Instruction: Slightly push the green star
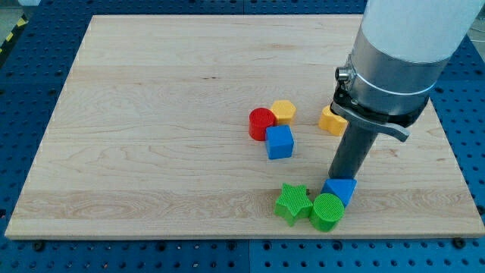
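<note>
Rod tip (pixel 340 180) beside block cluster, wooden board (pixel 151 114).
Nearest: green star (pixel 292 203) touching green cylinder (pixel 327 211) at its 3 o'clock; blue block (pixel 341 189) behind; tip at star's 2 o'clock, plain rod, no jaws. Farther: blue cube (pixel 280 142), red cylinder (pixel 261 123), two yellow blocks (pixel 283 111) (pixel 331 120).

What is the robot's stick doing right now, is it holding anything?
My tip: a plain rod, nothing to open or close, holding nothing. It sits beside the blue block, just to the view's right of the green star.
</note>
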